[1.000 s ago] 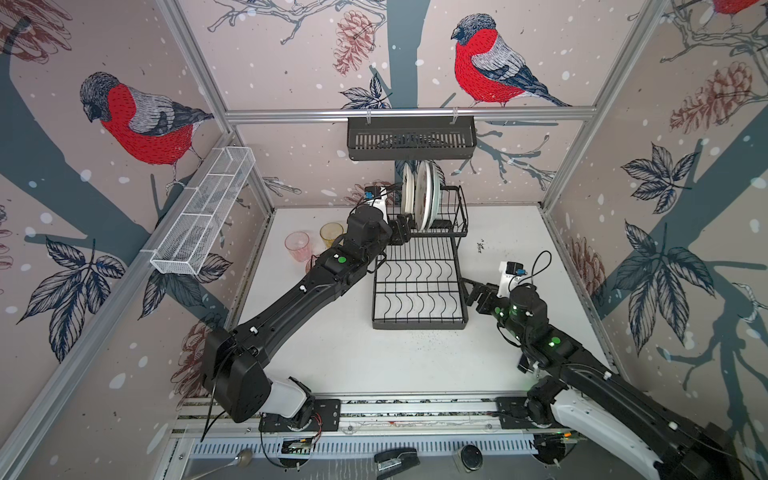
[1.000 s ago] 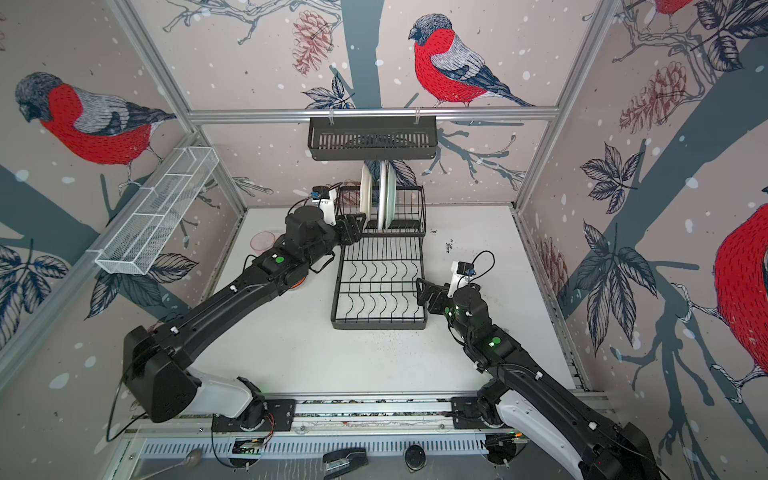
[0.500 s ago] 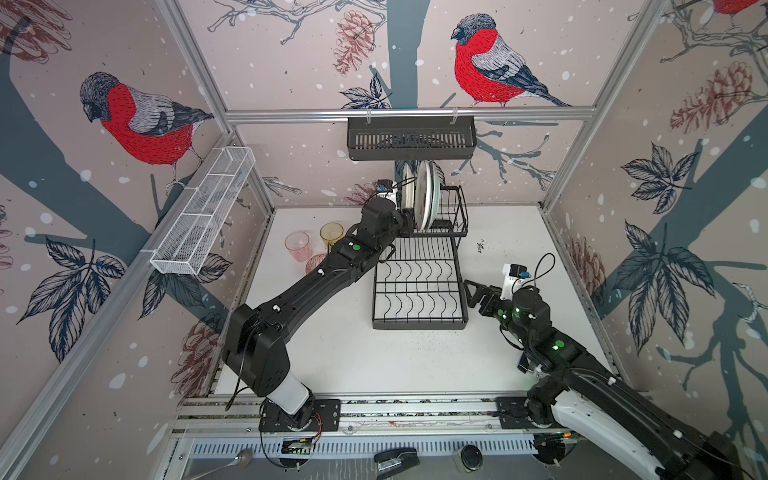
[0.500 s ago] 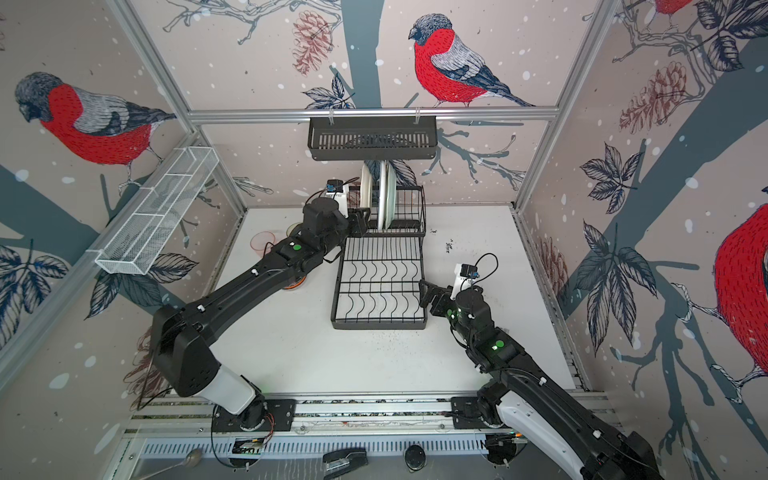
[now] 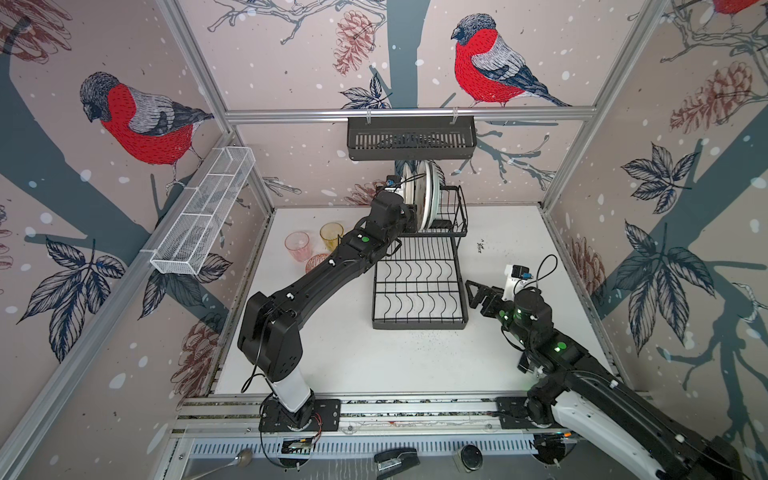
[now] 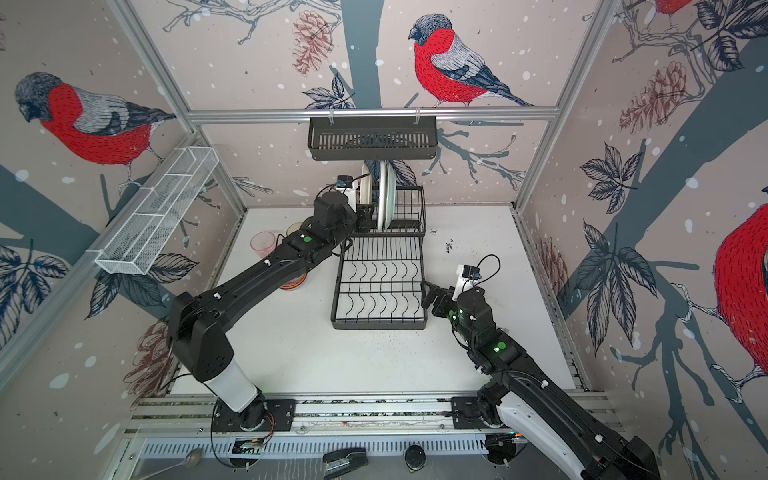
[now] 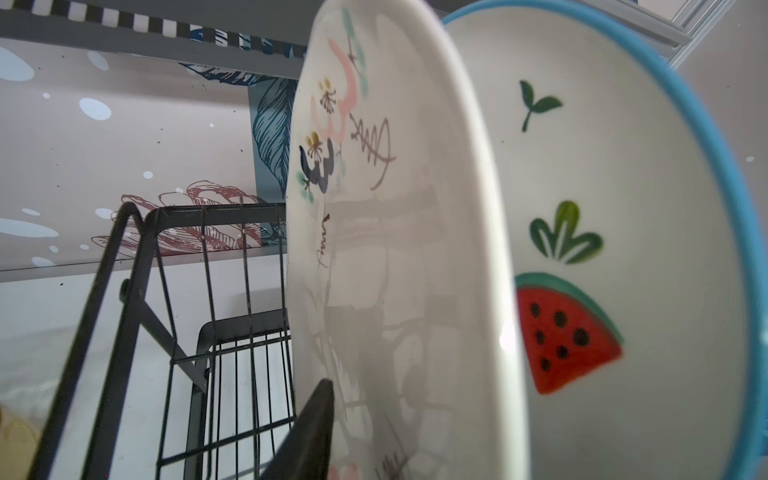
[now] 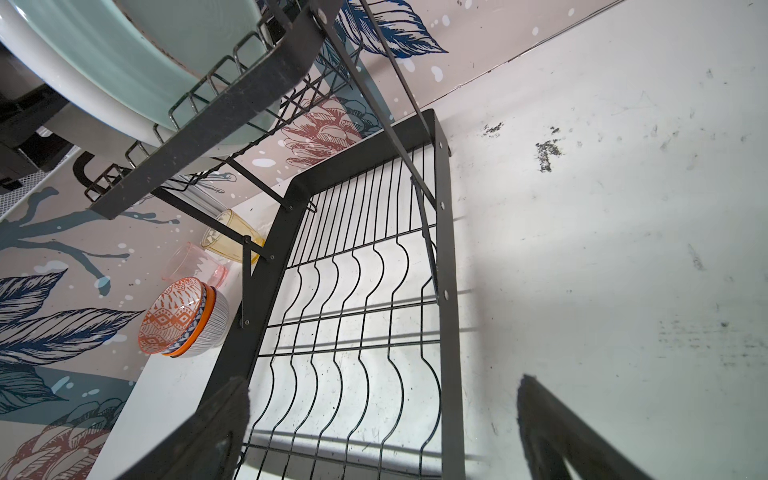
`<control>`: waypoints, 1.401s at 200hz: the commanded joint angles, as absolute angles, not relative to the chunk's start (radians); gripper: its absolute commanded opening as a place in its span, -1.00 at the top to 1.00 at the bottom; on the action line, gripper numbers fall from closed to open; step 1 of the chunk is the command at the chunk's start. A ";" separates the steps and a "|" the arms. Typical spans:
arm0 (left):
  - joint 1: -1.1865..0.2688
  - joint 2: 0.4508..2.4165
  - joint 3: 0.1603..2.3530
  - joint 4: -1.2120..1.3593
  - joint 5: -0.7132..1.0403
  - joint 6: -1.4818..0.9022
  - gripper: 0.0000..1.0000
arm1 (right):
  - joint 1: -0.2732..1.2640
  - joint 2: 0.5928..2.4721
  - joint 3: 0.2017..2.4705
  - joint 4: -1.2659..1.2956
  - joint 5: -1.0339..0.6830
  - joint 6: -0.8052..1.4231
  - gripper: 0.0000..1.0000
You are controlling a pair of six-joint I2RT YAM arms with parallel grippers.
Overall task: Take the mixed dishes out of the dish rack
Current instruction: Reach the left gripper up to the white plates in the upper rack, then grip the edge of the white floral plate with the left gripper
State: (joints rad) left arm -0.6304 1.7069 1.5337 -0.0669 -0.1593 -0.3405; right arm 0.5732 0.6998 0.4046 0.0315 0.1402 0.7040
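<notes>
**Operator:** What did the cell look like?

**Observer:** Your table (image 5: 415, 365) was a flat white board, scuffed and speckled with dark marks, and it filled the middle of both top views. Matte wallpaper (image 5: 137, 120) of red-breasted bullfinches, pinecones and leaves closed it in on three sides, framed by aluminium rails (image 5: 407, 114). A black slotted shelf basket (image 5: 411, 143) hung from the back rail at upper centre. A long white mesh tray (image 5: 203, 216) ran along the wall at left.

**Operator:** And the dishes?

**Observer:** The dish rack (image 5: 417, 286), thin black wire with wavy slots inside a flat-bar frame, stood at centre. Its raised basket sat at the upper end, just below the shelf basket. Two glossy round plates stood on edge there: a cream floral plate (image 7: 386, 249) and, behind it, a blue-rimmed watermelon plate (image 7: 602, 208). Left of the rack on the table stood a ribbed pink tumbler (image 5: 298, 245), an amber tumbler (image 5: 331, 232) and nested bowls (image 8: 183, 320), orange-patterned on top and fine-ribbed white beneath.

**Operator:** My grippers?

**Observer:** Your left gripper (image 5: 411, 216) was at the raised basket. One black finger (image 7: 309, 432) lay by the cream plate's decorated face and the other was hidden, so I couldn't tell whether it gripped. Your right gripper (image 5: 477, 294) was spread wide with nothing between its fingers, just beside the rack's lower right edge.
</notes>
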 commanded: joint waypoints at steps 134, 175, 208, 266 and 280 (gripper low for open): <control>-0.607 1.762 1.644 -0.160 -0.162 -0.297 0.40 | 0.560 0.696 0.391 0.041 0.152 0.711 -0.99; -0.602 1.787 1.685 -0.186 -0.141 -0.280 0.42 | 0.555 0.695 0.391 0.039 0.151 0.715 -0.99; -0.601 1.811 1.714 -0.201 -0.128 -0.275 0.48 | 0.551 0.695 0.388 0.037 0.152 0.720 -0.99; -0.597 1.819 1.737 -0.210 -0.116 -0.275 0.65 | 0.546 0.694 0.389 0.029 0.152 0.722 -0.99; -0.596 1.815 1.734 -0.207 -0.115 -0.275 0.65 | 0.545 0.694 0.390 0.028 0.153 0.721 -0.99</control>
State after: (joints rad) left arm -0.5980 1.8160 1.7287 -0.2138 -0.1471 -0.2909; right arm 0.5472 0.6952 0.3897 0.0280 0.1432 0.7120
